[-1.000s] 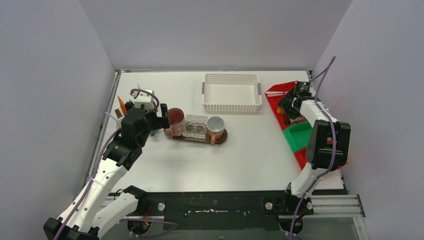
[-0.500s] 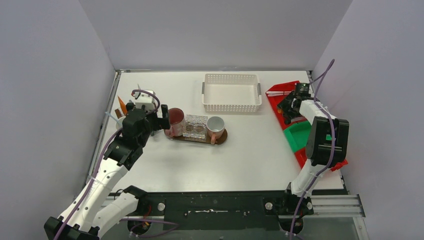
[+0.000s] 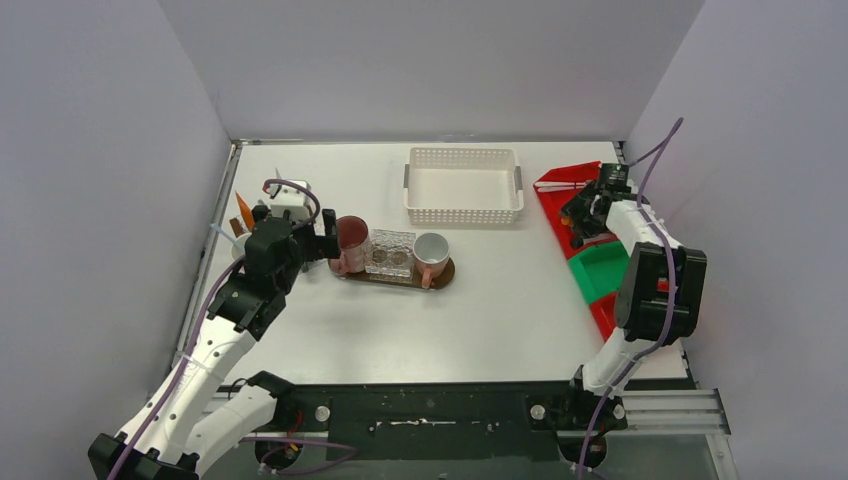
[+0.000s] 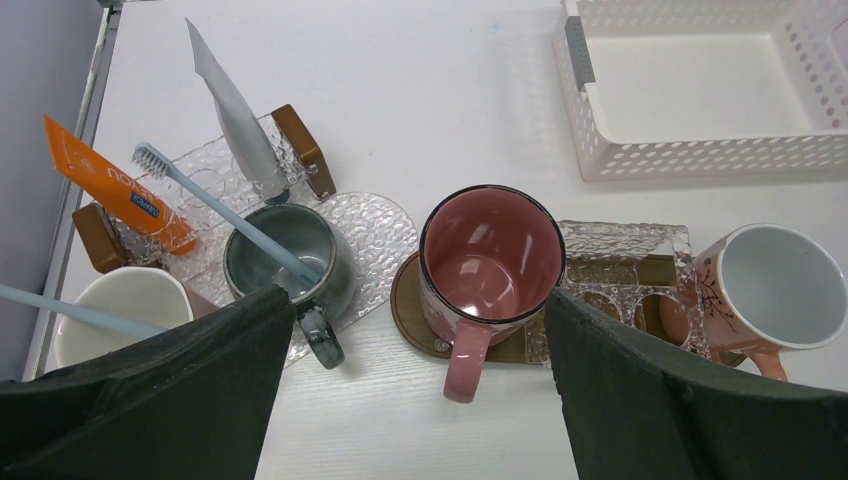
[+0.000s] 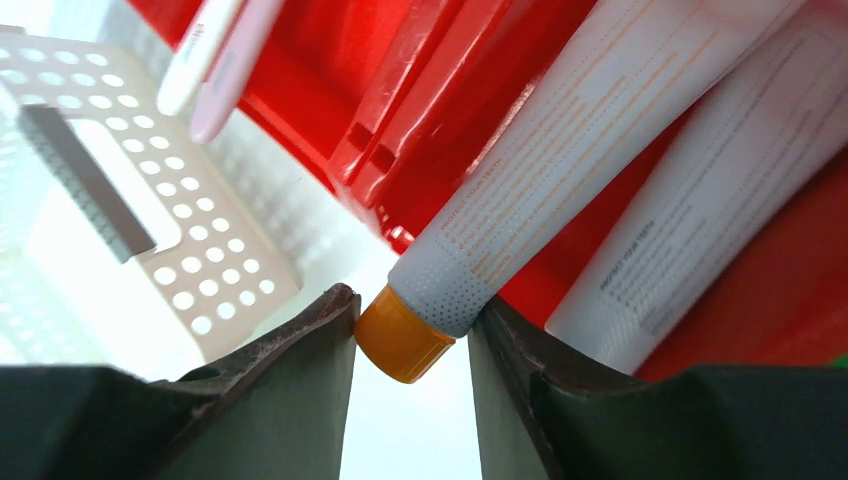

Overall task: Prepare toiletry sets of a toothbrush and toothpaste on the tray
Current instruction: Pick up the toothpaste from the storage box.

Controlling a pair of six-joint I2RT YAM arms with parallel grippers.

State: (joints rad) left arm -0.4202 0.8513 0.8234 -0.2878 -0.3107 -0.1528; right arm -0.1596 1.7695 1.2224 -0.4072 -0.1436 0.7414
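Overhead, the left claw point(image 3: 322, 240) hovers just beside the maroon mug point(image 3: 351, 236) on the tray point(image 3: 447, 272). The right claw point(image 3: 578, 213) reaches into the red bin point(image 3: 556, 188) at the right edge of the surface point(image 3: 480, 310).

Left wrist: the jaws are spread wide and hold nothing, with the maroon mug between them. The green mug point(image 4: 290, 255) to its left holds a toothbrush point(image 4: 215, 205).

Right wrist: the fingers pinch a grey tube point(image 5: 560, 170) by its orange cap point(image 5: 400, 342).

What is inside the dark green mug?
A light blue toothbrush leans in the dark green mug, bristles up-left. No tube shows inside; the left gripper finger covers its near rim.
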